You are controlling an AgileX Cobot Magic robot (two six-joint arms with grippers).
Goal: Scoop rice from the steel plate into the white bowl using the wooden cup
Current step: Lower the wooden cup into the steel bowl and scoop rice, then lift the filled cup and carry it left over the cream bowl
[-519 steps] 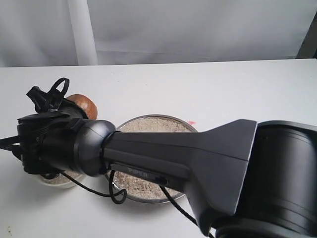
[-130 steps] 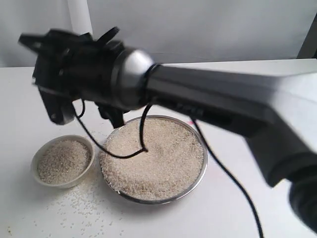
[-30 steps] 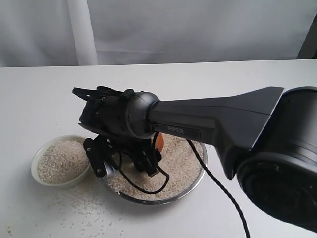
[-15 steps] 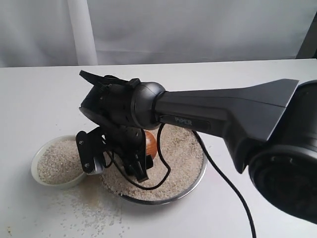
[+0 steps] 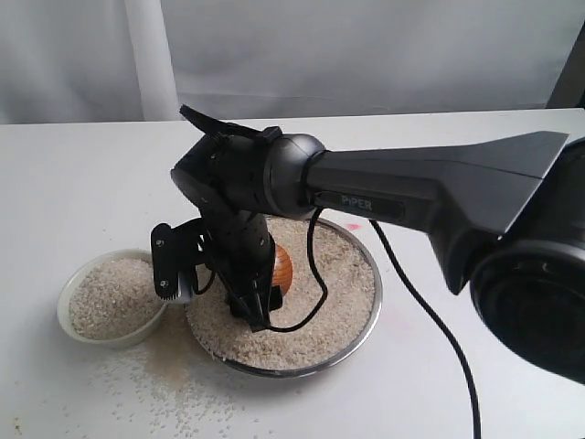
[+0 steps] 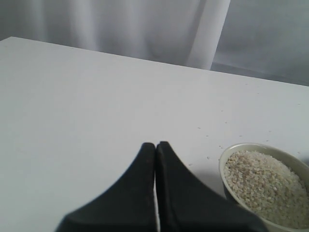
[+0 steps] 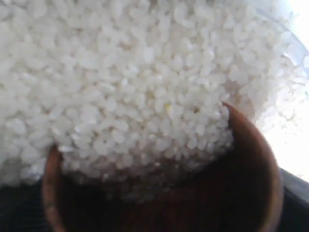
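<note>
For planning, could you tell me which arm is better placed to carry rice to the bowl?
Right: the right gripper holds the cup, dug into the rice; the left gripper is shut, empty.

Cup [image 5: 281, 267] at the right fingers [image 5: 257, 306]: glossy reddish-brown wood (inside darker and duller, per the right wrist view). Rice [image 5: 320, 306] under those fingers: matt, granular, off-white. Plate [image 5: 377, 294]: shiny silver metal. Bowl [image 5: 82, 334]: smooth cream, ceramic by look. Table [image 5: 475, 155]: smooth matt white. Left fingers [image 6: 145, 193]: matt black. Arm casing [image 5: 439, 197]: black, slight sheen.
</note>
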